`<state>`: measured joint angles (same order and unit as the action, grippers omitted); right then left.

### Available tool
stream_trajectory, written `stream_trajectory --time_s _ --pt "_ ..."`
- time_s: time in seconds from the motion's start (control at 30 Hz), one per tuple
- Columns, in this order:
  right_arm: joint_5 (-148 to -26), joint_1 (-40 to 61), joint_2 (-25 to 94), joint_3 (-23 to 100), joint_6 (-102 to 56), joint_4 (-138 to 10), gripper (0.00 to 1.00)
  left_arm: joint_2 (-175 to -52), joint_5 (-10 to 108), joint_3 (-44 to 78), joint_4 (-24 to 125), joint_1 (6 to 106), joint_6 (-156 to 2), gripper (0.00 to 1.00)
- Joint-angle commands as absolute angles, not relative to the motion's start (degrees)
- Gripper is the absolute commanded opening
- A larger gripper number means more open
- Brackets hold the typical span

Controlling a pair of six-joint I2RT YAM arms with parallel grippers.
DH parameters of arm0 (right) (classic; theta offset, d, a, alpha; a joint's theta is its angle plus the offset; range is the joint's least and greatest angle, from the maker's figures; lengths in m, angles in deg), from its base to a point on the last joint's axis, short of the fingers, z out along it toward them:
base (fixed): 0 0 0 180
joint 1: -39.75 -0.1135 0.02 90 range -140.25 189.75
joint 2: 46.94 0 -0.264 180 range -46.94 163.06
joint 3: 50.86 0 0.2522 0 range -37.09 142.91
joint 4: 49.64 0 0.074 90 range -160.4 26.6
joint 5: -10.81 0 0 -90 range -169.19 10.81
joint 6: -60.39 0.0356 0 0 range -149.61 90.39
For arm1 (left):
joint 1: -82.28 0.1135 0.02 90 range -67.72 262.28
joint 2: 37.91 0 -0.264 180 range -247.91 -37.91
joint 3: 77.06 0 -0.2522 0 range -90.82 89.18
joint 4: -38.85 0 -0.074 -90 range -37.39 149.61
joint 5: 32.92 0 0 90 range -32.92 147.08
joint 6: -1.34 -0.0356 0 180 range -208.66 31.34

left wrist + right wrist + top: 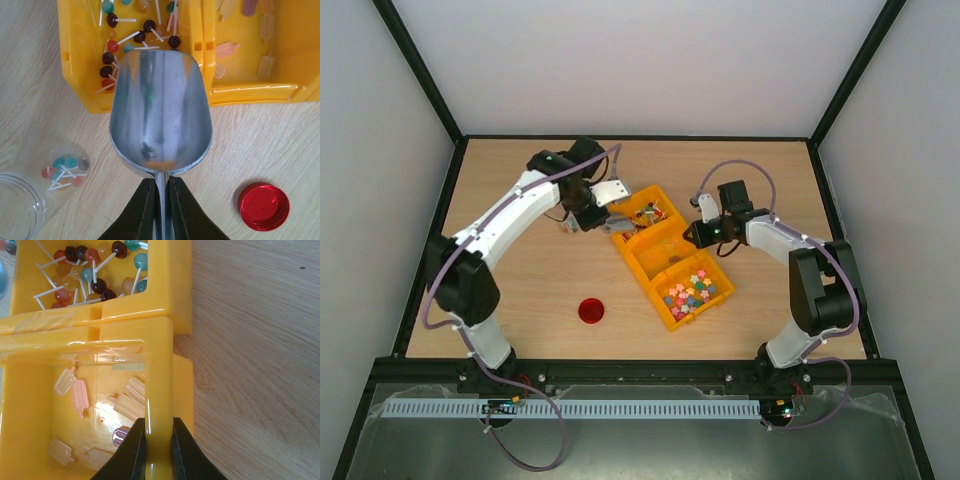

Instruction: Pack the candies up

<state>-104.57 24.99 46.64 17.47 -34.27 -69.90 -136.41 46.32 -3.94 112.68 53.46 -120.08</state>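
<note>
The candies (692, 293), tiny pastel sweets, fill the near compartment of the yellow bin (665, 318). My left gripper (160, 182) is shut on the thin handle of a metal scoop (160, 110). The scoop is empty and hangs over the table at the edge of the lollipop compartment (130, 30). In the top view the left gripper (588, 215) sits just left of the bin's far end. My right gripper (159, 422) is shut on the bin's right wall (159, 375), beside the middle compartment of popsicle-shaped sweets (127, 402); from above the right gripper (698, 235) is at the bin's right side.
A red lid (591, 310) lies on the wooden table in front of the bin, also in the left wrist view as the red lid (263, 206). A clear plastic jar (17, 210) holding a few lollipops (65, 170) lies on the table left of the scoop.
</note>
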Motion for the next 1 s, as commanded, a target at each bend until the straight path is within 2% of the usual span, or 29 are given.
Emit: stream_trajectory --time_s 0.0,0.3,0.7,0.97 --pt "-106.7 23.7 43.4 17.6 -34.1 -67.8 0.01 -141.4 51.6 -10.8 120.0 53.0 -115.3 0.02" --pt "-104.4 22.9 43.5 17.8 -33.7 -67.9 0.01 -150.0 55.6 -16.6 125.2 52.2 -113.2 0.02" --pt "-103.9 22.1 46.0 17.5 -35.0 -68.0 0.01 -157.9 58.9 -17.3 122.5 50.3 -111.1 0.02" --pt "-105.2 22.2 47.2 18.4 -36.4 -68.7 0.01 -153.4 54.5 -4.4 108.8 50.5 -113.3 0.02"
